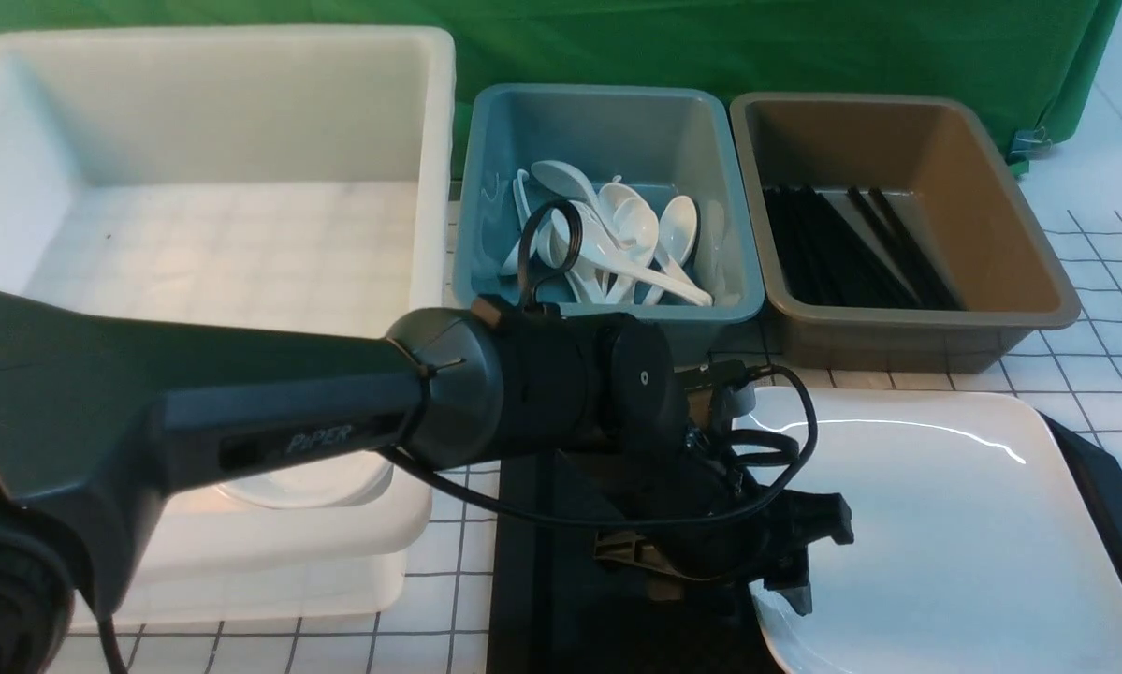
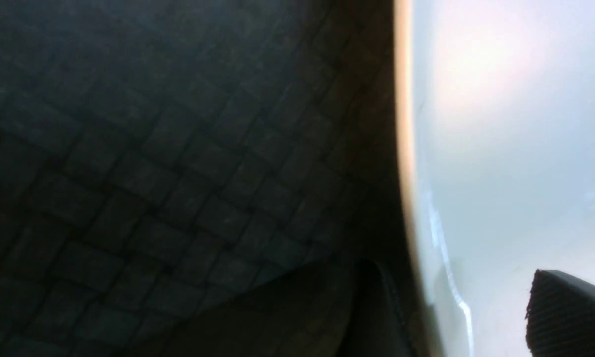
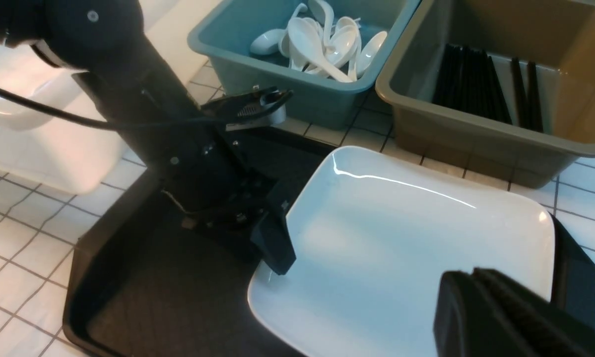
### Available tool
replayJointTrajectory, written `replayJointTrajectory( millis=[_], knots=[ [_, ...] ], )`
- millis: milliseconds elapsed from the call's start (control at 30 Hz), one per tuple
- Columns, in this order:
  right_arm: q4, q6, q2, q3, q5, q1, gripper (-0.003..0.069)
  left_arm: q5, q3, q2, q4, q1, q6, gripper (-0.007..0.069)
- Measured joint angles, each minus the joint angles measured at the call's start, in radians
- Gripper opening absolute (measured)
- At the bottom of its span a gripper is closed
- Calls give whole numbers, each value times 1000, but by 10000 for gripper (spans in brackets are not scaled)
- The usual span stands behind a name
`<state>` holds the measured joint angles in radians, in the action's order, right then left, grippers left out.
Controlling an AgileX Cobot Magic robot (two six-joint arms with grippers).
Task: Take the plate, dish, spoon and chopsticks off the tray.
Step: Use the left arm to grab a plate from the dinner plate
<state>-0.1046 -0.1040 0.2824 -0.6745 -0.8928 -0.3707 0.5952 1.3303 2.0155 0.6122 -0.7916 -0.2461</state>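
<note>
The large white plate [image 1: 944, 524] lies on the right part of the black tray [image 1: 561, 590]. My left gripper [image 1: 771, 585] is low at the plate's left rim, open: one finger [image 2: 570, 317] is over the plate [image 2: 500, 148], the other outside the rim above the tray [image 2: 153, 173]. My right gripper [image 3: 476, 282] hovers shut and empty over the plate's [image 3: 401, 238] near right part. White spoons [image 1: 617, 243] lie in the blue tub, black chopsticks [image 1: 851, 248] in the brown tub. A rounded white dish [image 1: 298, 487] shows in the white tub, mostly hidden by my left arm.
Three tubs stand behind and left of the tray: a big white tub [image 1: 242, 112], a blue tub [image 1: 607, 103] and a brown tub [image 1: 982, 159]. My left arm [image 1: 242, 412] crosses the white tub's front. A green cloth hangs behind.
</note>
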Motion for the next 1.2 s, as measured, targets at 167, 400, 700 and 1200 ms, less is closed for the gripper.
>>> replayJointTrajectory(
  millis=[167,400,700,1200],
  knots=[
    [0,0,0,0,0,0,20,-9,0,24,43,0,9,384],
    [0,0,0,0,0,0,20,-37,0,43,107,0,36,382],
    [0,0,0,0,0,0,20,-72,-6,55,270,0,183,382],
    [0,0,0,0,0,0,20,-110,-9,55,416,0,346,227]
  ],
)
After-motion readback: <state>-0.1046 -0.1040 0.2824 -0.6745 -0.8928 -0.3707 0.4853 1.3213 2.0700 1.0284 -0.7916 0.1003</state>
